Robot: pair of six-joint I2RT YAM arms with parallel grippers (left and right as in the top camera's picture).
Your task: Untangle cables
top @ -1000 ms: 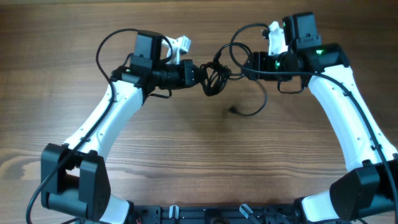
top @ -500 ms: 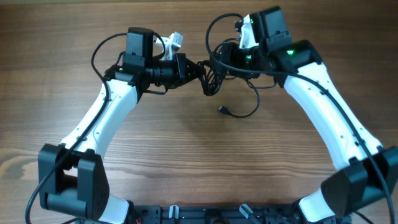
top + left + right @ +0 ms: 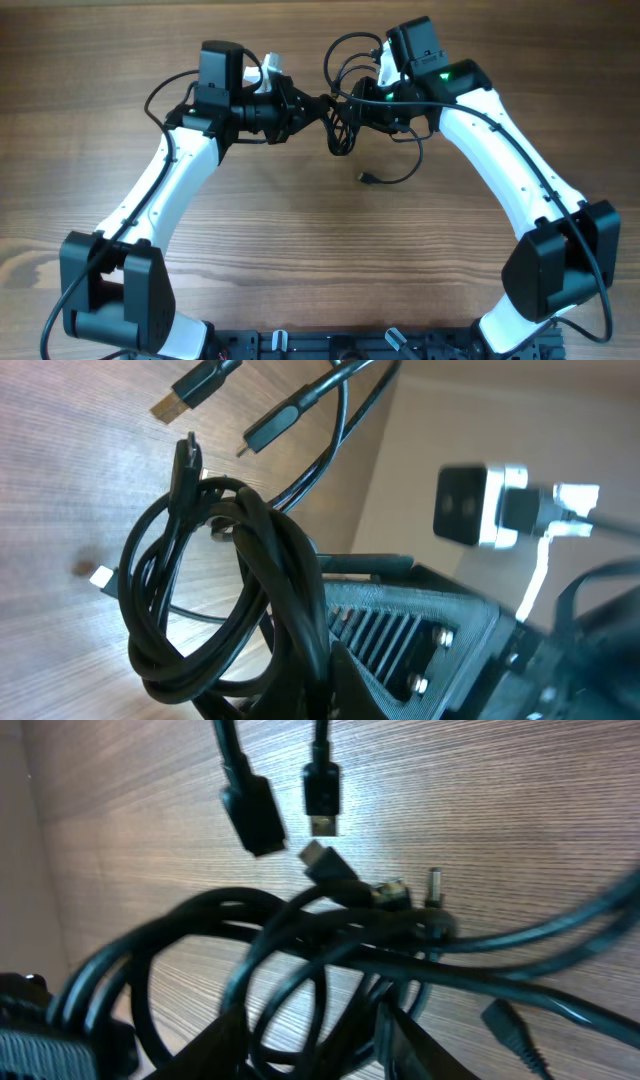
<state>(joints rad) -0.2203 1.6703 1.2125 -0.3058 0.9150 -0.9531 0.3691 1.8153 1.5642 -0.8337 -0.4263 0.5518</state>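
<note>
Cables [image 3: 343, 128] bunch at the far centre, your left gripper [image 3: 320, 105] pinched on the tangle, your right gripper [image 3: 362, 106] unreadable among loops; pulling apart could cinch the knot.

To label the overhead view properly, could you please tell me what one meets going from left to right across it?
The left arm's base → left tool → cables → right arm's base.

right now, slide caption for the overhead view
Left tool and right tool meet at a tangle of thin black cables over a brown wooden table.
</note>
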